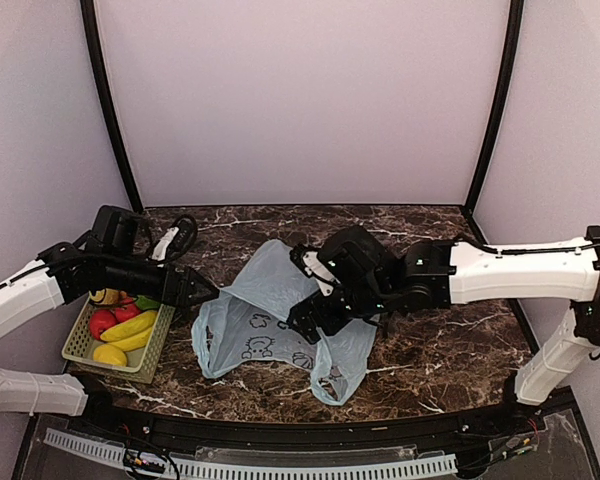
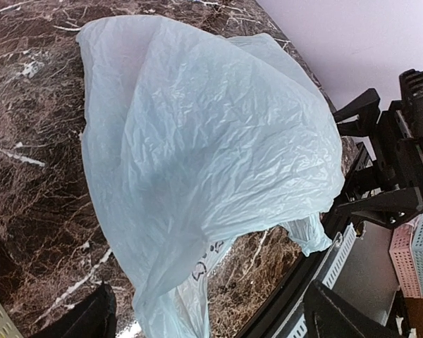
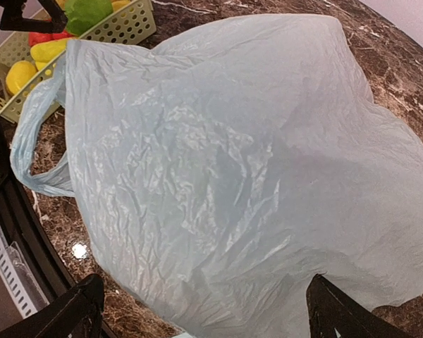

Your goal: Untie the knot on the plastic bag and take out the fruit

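Observation:
The plastic bag (image 1: 270, 325) gapes open on the dark marble table, its upper layer raised and its faint dark print facing up. No knot shows. One loop handle (image 3: 29, 144) hangs loose at the bag's edge. No fruit shows inside the bag. A bright green fruit (image 1: 146, 301) sits in the basket at the left. My left gripper (image 1: 208, 291) is open at the bag's left edge, and the bag (image 2: 211, 141) fills its wrist view between the fingers (image 2: 92, 317). My right gripper (image 1: 302, 322) is open just above the bag's middle (image 3: 225, 176), with its fingers (image 3: 338, 310) spread wide.
A pale green mesh basket (image 1: 80, 350) stands at the table's left edge with yellow bananas (image 1: 130, 328) and red fruits (image 1: 102, 322). It also shows in the right wrist view (image 3: 130, 24). The table's front edge has a black rail (image 1: 300, 435).

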`<state>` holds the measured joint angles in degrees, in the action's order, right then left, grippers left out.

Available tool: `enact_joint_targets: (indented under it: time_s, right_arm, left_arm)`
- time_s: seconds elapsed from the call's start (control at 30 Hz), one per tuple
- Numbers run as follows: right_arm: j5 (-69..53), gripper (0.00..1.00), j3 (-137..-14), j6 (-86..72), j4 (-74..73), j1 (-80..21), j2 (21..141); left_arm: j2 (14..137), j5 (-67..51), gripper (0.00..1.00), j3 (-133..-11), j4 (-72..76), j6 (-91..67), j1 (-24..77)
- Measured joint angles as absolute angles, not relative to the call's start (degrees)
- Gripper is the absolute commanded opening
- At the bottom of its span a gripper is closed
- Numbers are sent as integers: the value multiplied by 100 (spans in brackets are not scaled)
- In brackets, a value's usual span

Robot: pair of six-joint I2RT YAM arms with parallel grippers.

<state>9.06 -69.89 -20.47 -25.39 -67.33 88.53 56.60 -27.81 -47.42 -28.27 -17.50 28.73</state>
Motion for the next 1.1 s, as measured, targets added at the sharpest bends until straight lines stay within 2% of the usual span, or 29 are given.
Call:
enact_joint_targets:
  time_s: [0.27, 0.4, 0.5, 0.6, 0.73, 1.0, 1.03, 1.1]
  right_arm:
    - [2051, 97, -7131, -2340, -3105, -6862, 9292]
    - [2480, 69, -7131, -2569, -3336, -6799, 9292]
    - [2576, 39, -7129, -2685, -3393, -6595, 9238]
    - [2517, 28, -7116, -2630, -3321, -6340, 9065]
    - [2285, 21, -7063, -2563, -3092, -6055, 8659]
    - [1863, 19, -6963, -2539, -2773, -5870, 8431]
    - [1817, 18, -6934, -2539, -2770, -5863, 8431]
    - [1756, 18, -6901, -2539, -2757, -5850, 8431]
  left_arm:
    - [5787, -2580, 92, -4998, -2436, -1157, 3188]
    - [6075, -2377, 95, -5262, -2392, -596, 3395]
    - [6429, -2185, 96, -5487, -2381, -115, 3675]
    - [6772, -1988, 97, -5734, -2399, 307, 3955]
    - [7312, -1747, 99, -6211, -2394, 757, 4272]
    - [8182, -1247, 99, -6910, -2379, 1345, 4703]
    - [8272, -1085, 98, -6956, -2377, 1413, 4740]
    - [8418, -829, 88, -7013, -2379, 1505, 4790]
